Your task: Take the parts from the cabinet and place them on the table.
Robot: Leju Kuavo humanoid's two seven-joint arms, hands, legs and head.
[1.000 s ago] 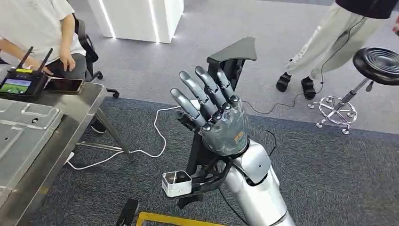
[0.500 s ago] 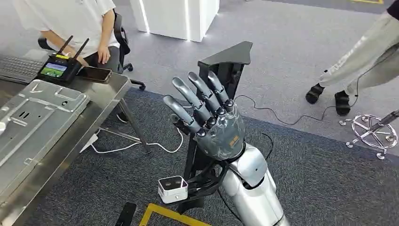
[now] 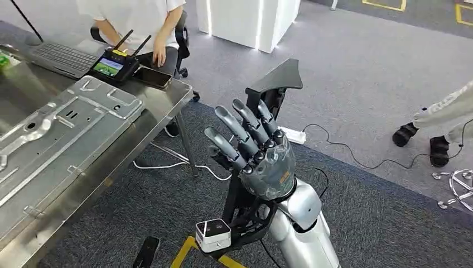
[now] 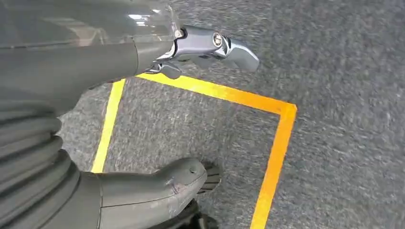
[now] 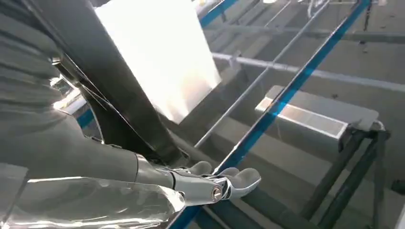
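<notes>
From my head view the right hand point(image 3: 254, 148) is raised in front of me, fingers long and spread, with a tall black part point(image 3: 266, 111) standing upright against the palm side; the hand presses and holds it, the part's flat wedge-shaped top rising above the fingertips. To my left lies the steel tabletop point(image 3: 159, 109), carrying a large pressed metal panel point(image 3: 61, 131), a controller with two antennas point(image 3: 114, 64), a phone point(image 3: 151, 78) and a keyboard point(image 3: 58, 56); a person in a white shirt point(image 3: 142, 17) sits behind it. A white cable and power strip point(image 3: 293, 135) trail over the grey carpet, and another person's feet point(image 3: 421, 139) stand at the right. My right wrist view adds the black part point(image 5: 114, 95) close against the thumb, with ceiling beams beyond. My left wrist view looks down at carpet and a yellow floor marking point(image 4: 267, 124); the left hand point(image 4: 157, 114) hangs there with fingers apart, holding nothing.
</notes>
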